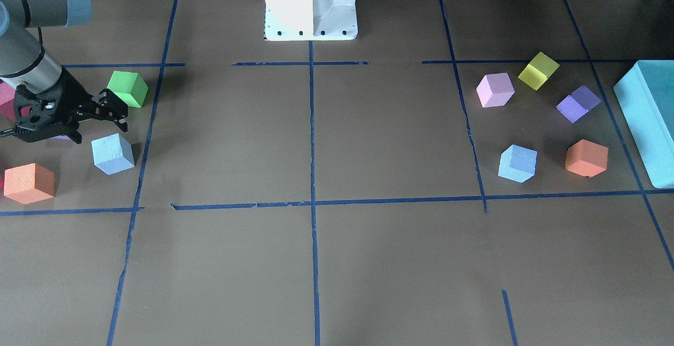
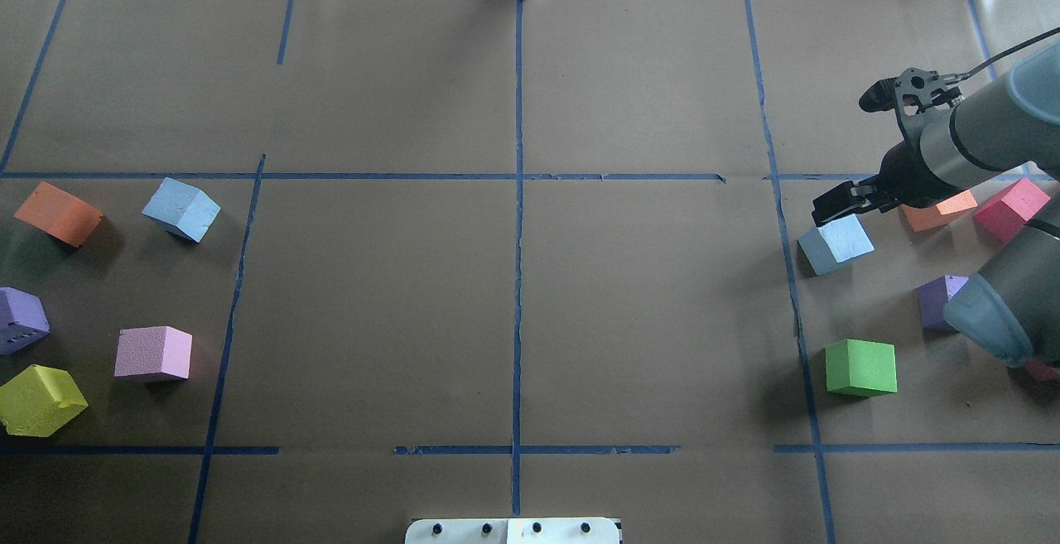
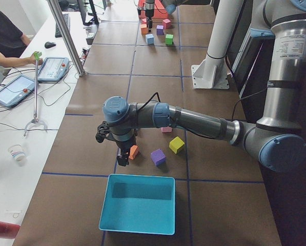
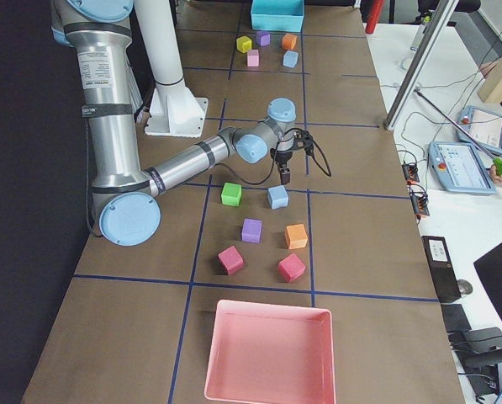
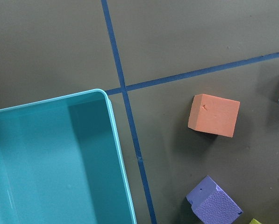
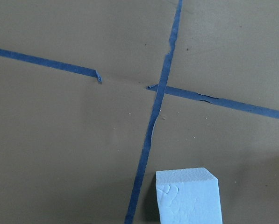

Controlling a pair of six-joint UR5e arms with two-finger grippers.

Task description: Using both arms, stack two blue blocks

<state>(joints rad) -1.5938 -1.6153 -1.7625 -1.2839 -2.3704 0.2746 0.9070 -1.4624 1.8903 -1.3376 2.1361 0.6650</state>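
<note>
Right arm [image 2: 969, 134] poised by the green cube [image 2: 861, 368], nothing held yet.
One blue block [image 2: 836, 244] sits near the green cube, the other blue block [image 2: 180, 209] well apart from it. Both are probably light, squashy foam, best pinched across opposite flat faces. The right gripper [image 1: 121, 113], jaws seemingly parted and empty, hovers just above the first. Whether the left gripper [image 3: 123, 158] is parted or closed, I cannot tell.
</note>
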